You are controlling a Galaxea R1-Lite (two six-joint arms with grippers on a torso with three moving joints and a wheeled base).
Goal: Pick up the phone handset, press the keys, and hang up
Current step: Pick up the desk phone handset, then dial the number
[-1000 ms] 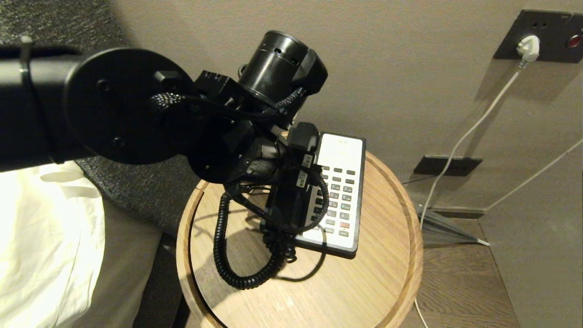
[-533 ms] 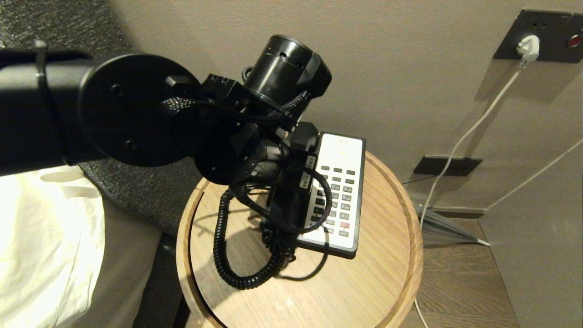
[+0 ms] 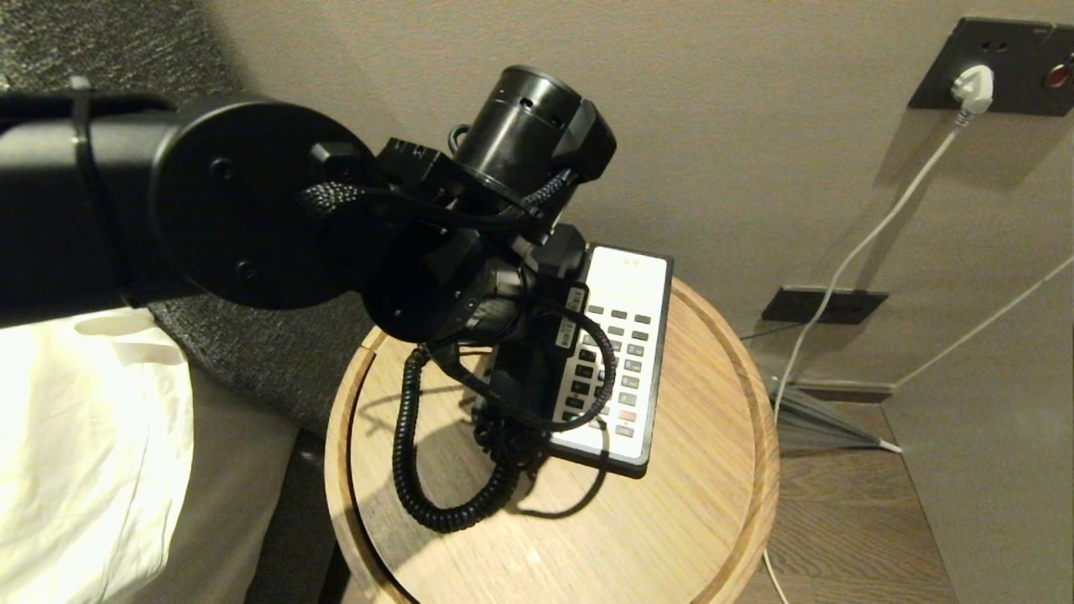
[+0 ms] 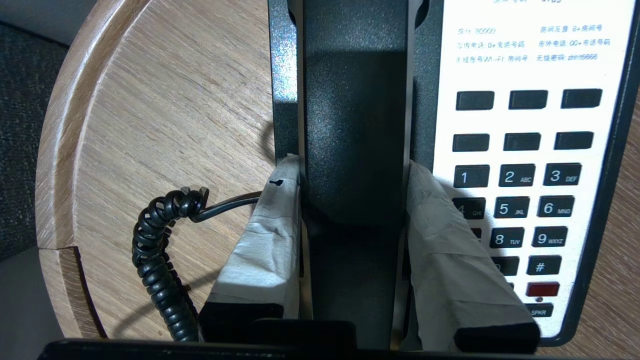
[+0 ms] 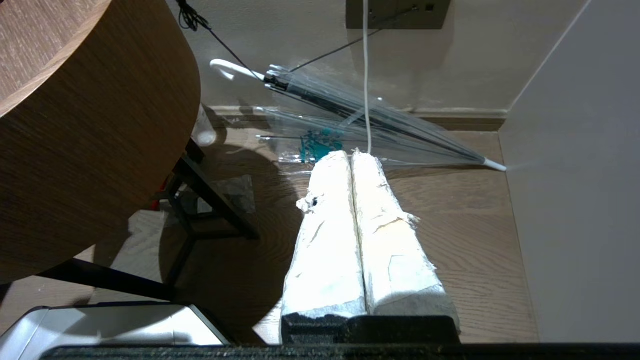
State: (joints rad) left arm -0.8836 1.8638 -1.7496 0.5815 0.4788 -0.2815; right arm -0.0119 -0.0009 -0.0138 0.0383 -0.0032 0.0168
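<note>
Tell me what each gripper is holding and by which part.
The left gripper clamps the phone handset across its straight middle bar, handset still in its cradle. The right gripper holds nothing.

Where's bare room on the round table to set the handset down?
Bare wood on the round table: the near patch between the coiled cord and the rim, and the strip right of the phone base. Crowded on its left, where the left end effector clamps the phone handset.

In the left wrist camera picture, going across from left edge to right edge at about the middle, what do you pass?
Round wooden table → coiled cord → one taped finger of the left gripper → phone handset → the other taped finger → the keys on the white faceplate → the phone base's black rim.
</note>
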